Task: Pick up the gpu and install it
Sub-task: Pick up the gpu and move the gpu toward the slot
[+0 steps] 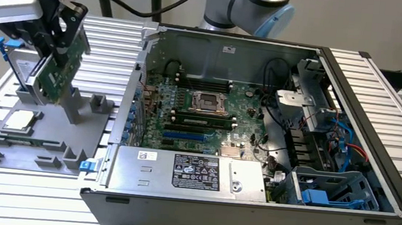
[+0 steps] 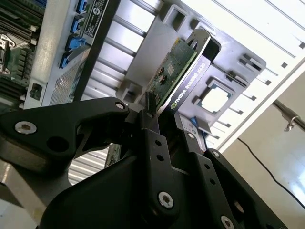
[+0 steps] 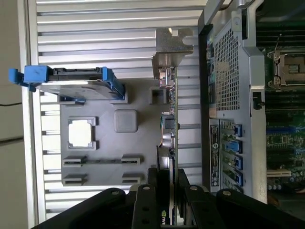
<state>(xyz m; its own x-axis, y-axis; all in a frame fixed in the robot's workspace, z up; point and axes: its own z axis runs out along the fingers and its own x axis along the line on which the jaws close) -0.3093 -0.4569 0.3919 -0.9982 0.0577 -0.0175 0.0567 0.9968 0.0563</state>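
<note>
Standing on edge, the gpu is pinched between the pressed-together fingers of the gripper. It sits over the grey parts tray at the exterior view's left, outside the open computer case. The first wrist view shows the card edge-on. A blue-framed hard drive and a processor chip rest on the tray near it.

Open computer case, grey tray (processor on it)
</note>
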